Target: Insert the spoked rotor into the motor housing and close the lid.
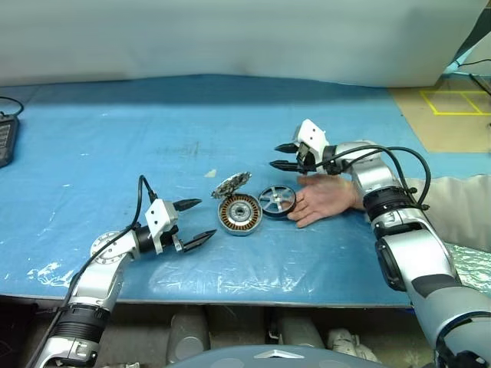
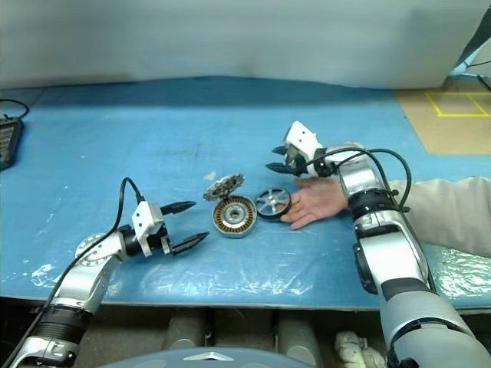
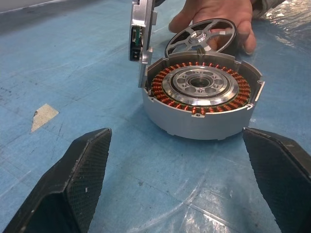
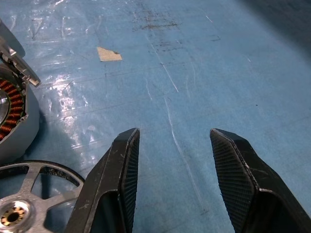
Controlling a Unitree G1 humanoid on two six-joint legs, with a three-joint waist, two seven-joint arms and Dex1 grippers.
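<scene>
**Rotor still out of housing, a person's hand on it**

On the blue table (image 1: 115,138), the motor housing (image 1: 240,214) sits face-up in the middle, copper windings ringing its silver centre. Its lid (image 1: 231,185) stands tilted open on the far-left edge of the housing, toothed silvery face showing, hinge side touching the housing wall. Just beside the housing, to my right, the spoked rotor (image 1: 277,200) is propped on edge w/ black rim and shiny spokes toward me; it touches or nearly touches the housing. A person's hand (image 1: 326,198) lies flat on the table behind and beside the rotor, fingertips on its rim, sleeve (image 1: 453,211) trailing off to the right.

My left gripper (image 1: 194,222) hovers low over the table just left of the housing, pointing at it, fingers spread wide, nothing btwn them; in the left wrist view the housing sits centred ahead of the two black pads. My right gripper (image 1: 283,156) hangs above the table past the rotor, over the person's hand, pointing left, fingers parted about halfway and empty. In the right wrist view the rotor's rim shows near one finger, housing wall off to the side. A dark device (image 1: 6,136) w/ cable lies at the far-left table edge.
</scene>
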